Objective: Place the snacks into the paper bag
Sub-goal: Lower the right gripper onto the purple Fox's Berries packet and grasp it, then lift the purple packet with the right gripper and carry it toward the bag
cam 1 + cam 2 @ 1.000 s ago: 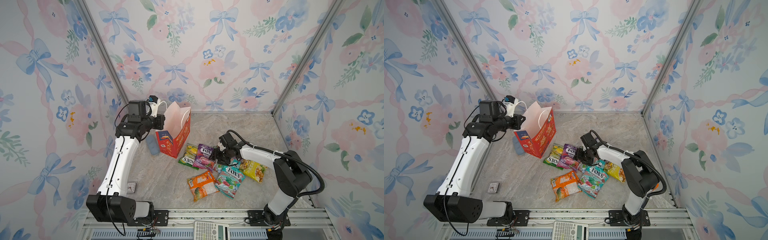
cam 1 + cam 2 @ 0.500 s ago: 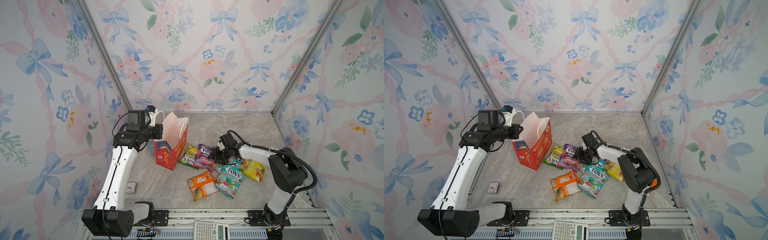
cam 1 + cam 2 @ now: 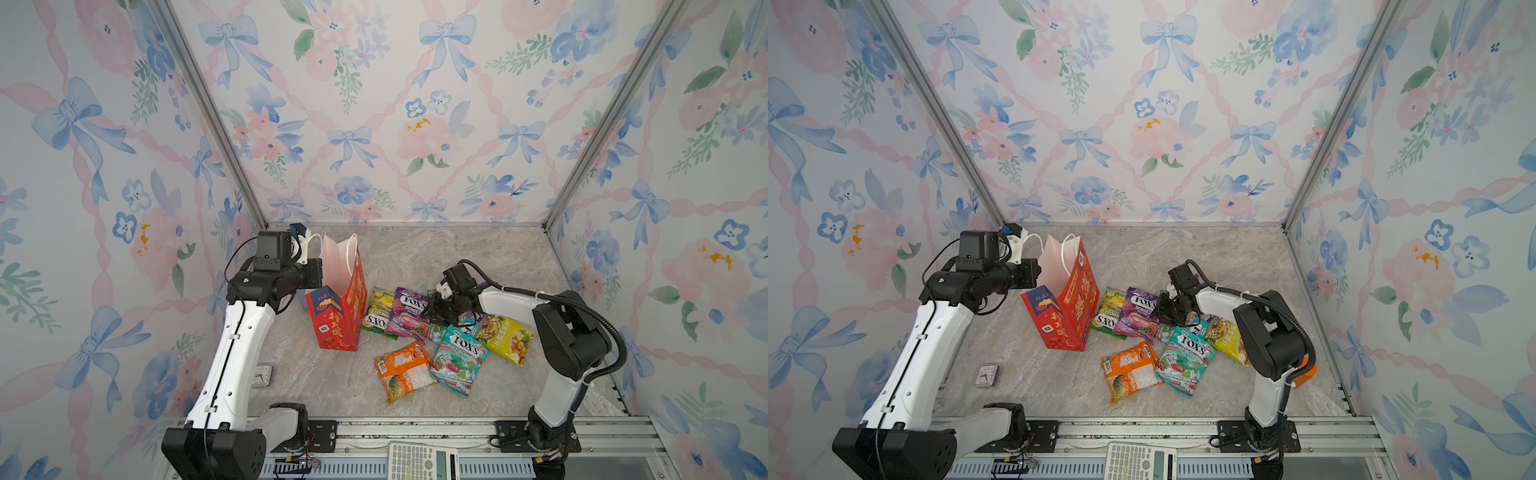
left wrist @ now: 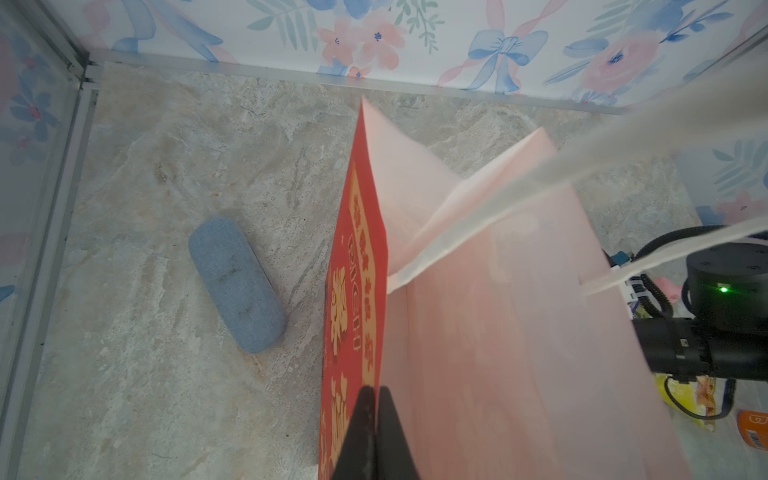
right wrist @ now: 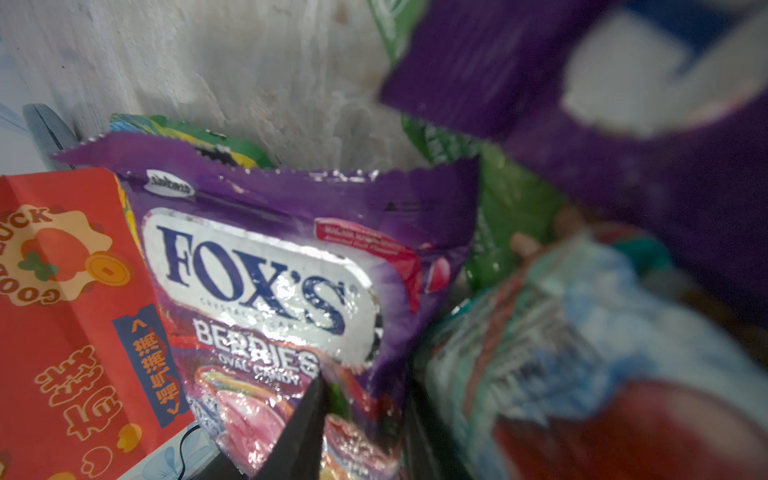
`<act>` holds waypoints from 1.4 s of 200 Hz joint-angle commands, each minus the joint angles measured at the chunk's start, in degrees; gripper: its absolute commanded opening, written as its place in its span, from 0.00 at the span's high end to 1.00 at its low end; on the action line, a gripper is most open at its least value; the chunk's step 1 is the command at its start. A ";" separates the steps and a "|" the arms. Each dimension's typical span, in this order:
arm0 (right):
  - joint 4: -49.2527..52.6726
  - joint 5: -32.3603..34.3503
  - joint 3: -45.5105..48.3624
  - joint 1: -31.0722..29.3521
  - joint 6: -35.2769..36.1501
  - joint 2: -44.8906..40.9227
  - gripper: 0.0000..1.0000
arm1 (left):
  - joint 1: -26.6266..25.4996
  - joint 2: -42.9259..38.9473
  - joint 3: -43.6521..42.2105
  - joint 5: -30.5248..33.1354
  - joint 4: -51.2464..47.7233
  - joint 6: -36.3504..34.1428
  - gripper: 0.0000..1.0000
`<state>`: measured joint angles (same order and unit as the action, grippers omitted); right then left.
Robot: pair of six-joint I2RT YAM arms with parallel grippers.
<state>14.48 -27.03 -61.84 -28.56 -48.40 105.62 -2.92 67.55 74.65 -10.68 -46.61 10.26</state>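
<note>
Packet [image 5: 266,282] reads "FOX'S BERRIES"; paper bag [image 5: 62,332] seemingly says "GOOD LUCK".

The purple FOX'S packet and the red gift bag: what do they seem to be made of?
The purple FOX'S packet looks like thin glossy plastic film: glare, serrated sealed edge. The red gift bag seems matte paper: sharp creases, pale inside.

Both top views look down from high at the front, sharing the whole scene. My wrist cams sit close: left on paper bag [image 4: 498,332], right on purple packet [image 5: 270,282].
</note>
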 commanded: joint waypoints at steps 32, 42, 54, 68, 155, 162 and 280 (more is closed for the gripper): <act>-0.83 -1.10 -2.82 0.35 0.45 2.00 0.92 | 0.38 -0.88 -0.82 1.80 -0.43 0.55 1.00; -0.64 -1.18 -3.22 0.36 0.75 1.96 0.94 | 0.37 -1.02 -0.54 2.17 -0.38 0.56 1.00; -0.04 -1.18 -3.69 0.58 1.22 1.89 0.98 | 0.36 -1.14 0.08 1.97 -0.35 0.56 1.00; 1.00 -1.18 -4.69 0.67 2.12 1.48 1.00 | 0.37 -1.12 0.91 1.44 -0.37 0.55 1.00; 9.11 -0.15 -13.79 1.15 7.28 -2.10 1.00 | 0.37 -2.11 3.31 1.27 -0.38 0.53 1.00; 9.97 -0.02 -14.80 1.16 7.78 -2.54 1.00 | 0.35 -2.03 3.14 1.16 -0.32 0.55 1.00; 17.03 7.27 -35.82 1.30 10.65 -10.22 1.00 | -2.49 1.17 1.05 2.85 -0.01 2.04 1.00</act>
<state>32.23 -22.44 -93.17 -27.35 -37.85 98.72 -4.91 68.23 76.62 -8.73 -46.85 10.94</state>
